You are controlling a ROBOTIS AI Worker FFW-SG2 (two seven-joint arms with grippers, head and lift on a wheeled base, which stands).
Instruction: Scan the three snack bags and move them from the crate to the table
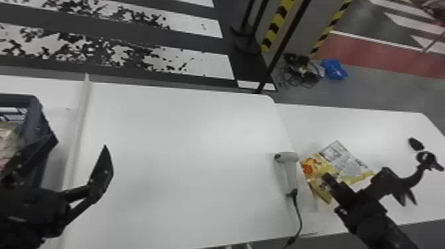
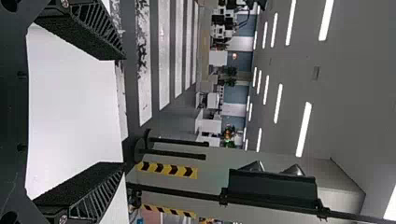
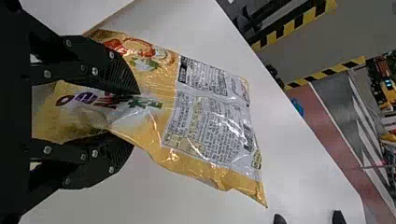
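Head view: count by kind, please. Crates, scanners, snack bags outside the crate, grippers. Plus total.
Crate: 1
Scanner: 1
Snack bag outside the crate: 1
Grippers: 2 (left gripper, right gripper)
Total: 5

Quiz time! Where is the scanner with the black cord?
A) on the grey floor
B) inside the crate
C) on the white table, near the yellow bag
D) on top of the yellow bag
C: in the head view the scanner is on the white table, near the yellow bag, with its black cord running to the table's near edge.
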